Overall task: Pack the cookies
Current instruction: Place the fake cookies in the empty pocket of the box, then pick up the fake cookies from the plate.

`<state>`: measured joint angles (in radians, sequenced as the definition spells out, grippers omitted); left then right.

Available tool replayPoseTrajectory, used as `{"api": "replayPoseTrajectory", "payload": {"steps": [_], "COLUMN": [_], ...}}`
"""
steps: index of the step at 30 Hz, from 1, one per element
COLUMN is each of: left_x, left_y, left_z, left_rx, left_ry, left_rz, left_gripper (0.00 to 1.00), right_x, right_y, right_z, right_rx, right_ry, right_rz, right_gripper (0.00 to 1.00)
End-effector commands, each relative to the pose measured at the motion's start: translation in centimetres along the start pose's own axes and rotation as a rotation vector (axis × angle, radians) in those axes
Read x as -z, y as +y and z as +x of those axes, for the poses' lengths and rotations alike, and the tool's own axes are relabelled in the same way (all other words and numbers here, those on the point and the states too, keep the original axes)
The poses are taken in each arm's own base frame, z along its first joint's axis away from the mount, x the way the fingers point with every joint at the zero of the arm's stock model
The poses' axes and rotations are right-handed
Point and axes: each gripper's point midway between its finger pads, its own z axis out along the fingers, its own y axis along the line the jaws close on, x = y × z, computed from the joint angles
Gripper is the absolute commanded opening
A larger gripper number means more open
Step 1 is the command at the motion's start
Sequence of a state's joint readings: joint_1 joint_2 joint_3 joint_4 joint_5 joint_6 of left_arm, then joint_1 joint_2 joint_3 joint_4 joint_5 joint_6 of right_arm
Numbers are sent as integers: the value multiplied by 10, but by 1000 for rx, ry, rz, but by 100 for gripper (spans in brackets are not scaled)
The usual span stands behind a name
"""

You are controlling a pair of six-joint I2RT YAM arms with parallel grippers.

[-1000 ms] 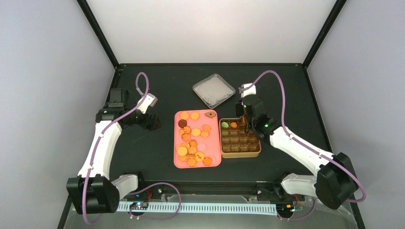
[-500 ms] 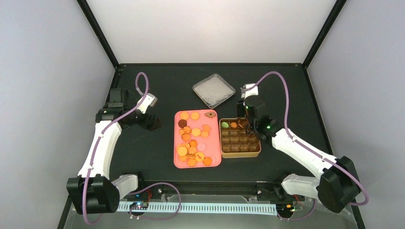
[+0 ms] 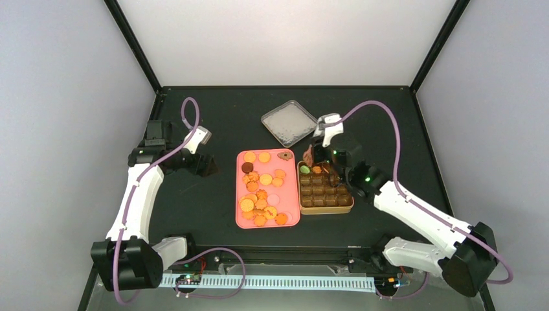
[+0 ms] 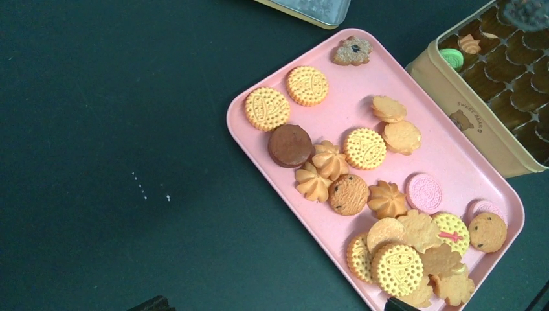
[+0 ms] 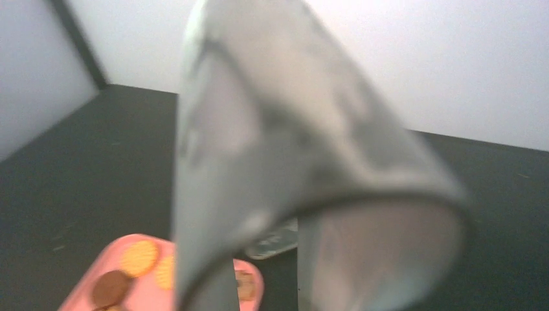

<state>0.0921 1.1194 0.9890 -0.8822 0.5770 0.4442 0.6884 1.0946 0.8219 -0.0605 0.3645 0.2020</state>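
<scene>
The cookies (image 4: 348,194) lie heaped on the pink tray (image 4: 447,152), directly left of the right end effector (image 3: 316,155), which hangs over the far left corner of the tin (image 3: 325,210). The tray's long side runs near to far, parallel with the tin, so I judge the reach a short sideways one. The flower-shaped cookie (image 3: 283,155) is closest to it.

The left end effector (image 3: 208,167) sits just off the tray's other side, about as near, its fingertips (image 4: 154,303) apart and holding nothing.

Blurred metal tongs (image 5: 272,129) fill the right wrist view and hide that end effector's fingers, so I cannot tell how they are set. 3 cookies, including 1 green cookie (image 3: 304,169), appear to sit in the tin.
</scene>
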Motion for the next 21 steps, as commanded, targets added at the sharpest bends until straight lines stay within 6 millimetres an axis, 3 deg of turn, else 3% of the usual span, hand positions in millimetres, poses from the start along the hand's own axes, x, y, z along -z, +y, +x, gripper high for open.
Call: {"api": "replayPoseTrajectory", "payload": {"steps": [1, 6, 10, 21], "left_x": [8, 5, 1, 9], "left_y": [4, 7, 9, 4], "left_z": [-13, -6, 0, -8], "left_rx": [-16, -19, 0, -4], "left_ry": [-33, 5, 34, -23], "left_rz": [-10, -12, -11, -18], "left_gripper": [88, 87, 87, 86], "right_x": [15, 23, 31, 48], "right_y": [60, 127, 161, 187], "right_z": [-18, 2, 24, 55], "right_rx": [-2, 22, 33, 24], "right_ry": [-33, 25, 69, 146], "right_rz": [-155, -307, -394, -525], "right_gripper": [32, 32, 31, 30]}}
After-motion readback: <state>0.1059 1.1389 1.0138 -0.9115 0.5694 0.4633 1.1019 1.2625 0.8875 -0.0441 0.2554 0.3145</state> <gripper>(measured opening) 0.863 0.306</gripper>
